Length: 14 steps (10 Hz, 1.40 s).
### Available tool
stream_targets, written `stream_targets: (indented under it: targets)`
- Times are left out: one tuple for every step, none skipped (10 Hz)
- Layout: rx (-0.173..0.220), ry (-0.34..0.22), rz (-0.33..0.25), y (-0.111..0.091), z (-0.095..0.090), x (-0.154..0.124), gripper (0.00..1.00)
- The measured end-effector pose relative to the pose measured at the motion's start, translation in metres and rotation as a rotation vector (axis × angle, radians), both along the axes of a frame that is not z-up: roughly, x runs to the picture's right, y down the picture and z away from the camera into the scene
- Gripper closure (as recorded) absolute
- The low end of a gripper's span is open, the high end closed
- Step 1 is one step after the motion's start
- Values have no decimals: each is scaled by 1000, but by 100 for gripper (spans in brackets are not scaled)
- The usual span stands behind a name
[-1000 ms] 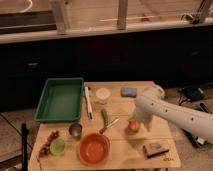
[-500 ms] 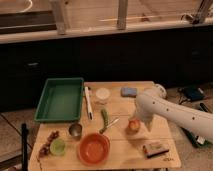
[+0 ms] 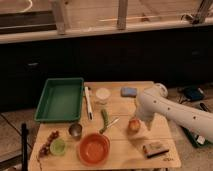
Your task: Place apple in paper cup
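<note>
vs a second ago: the arm (image 3: 170, 111) has drifted a touch toward 3 o'clock at its upper bend, while its lower end stays down over the same spot. The apple (image 3: 133, 126) hasn't moved, and nothing else on the worktop (image 3: 120, 157) has shifted.

The gripper (image 3: 136, 119) is at the arm's low end, right of the worktop's centre and pointing down. Its tip is mostly hidden by the white wrist, so how wide it stands can't be told, nor whether it has hold of anything.

The apple sits on the worktop at roughly 3 o'clock from centre, at about 9 o'clock of the gripper in the picture, tucked against it. Real contact can't be confirmed. The yellowish patch faces the camera.

The paper cup (image 3: 103, 95) stands upright near the 12 o'clock edge, at about 11 o'clock from the apple and well apart from it.

Other items:
- green tray (image 3: 60, 100) at 10 o'clock, overhanging the left edge
- blue sponge (image 3: 128, 92) at 1 o'clock, just right of the paper cup
- metal cup (image 3: 75, 131) and green cup (image 3: 58, 146) toward 8 o'clock
- orange bowl (image 3: 94, 149) at 6 o'clock
- small box (image 3: 154, 149) at 5 o'clock, near the apple but apart from it
</note>
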State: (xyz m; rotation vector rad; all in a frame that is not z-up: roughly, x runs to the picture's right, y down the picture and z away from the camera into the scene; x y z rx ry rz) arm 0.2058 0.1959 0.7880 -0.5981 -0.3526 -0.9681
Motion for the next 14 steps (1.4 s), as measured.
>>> stream_targets:
  targets:
    - [0,0,0,-1,0,0,38]
    - [-1,-1,-1,-2,0,0,40]
    - [-2,-2,0,-3,-1,1,40]
    - [-2,-2,2,-3,0,1,40]
    - [-3,-2,3,-3,0,2,40]
    - [-3,-2,2,-4,0,2,40]
    - [-3,-1,-1,-6,-1,2,45]
    - [-3,-2,-4,-9,-2,2,50]
    - [-1,-2,-8,-12,-3,1,51]
    - [-2,-3,-10,-13,-3,1,51]
    - [-3,-3,-11,-13,-3,2,51]
    - [-3,-3,-10,-14,-3,2,51]
    - [-4,-3,-9,-16,-3,1,51]
    - [-2,-3,-9,-20,-4,0,51]
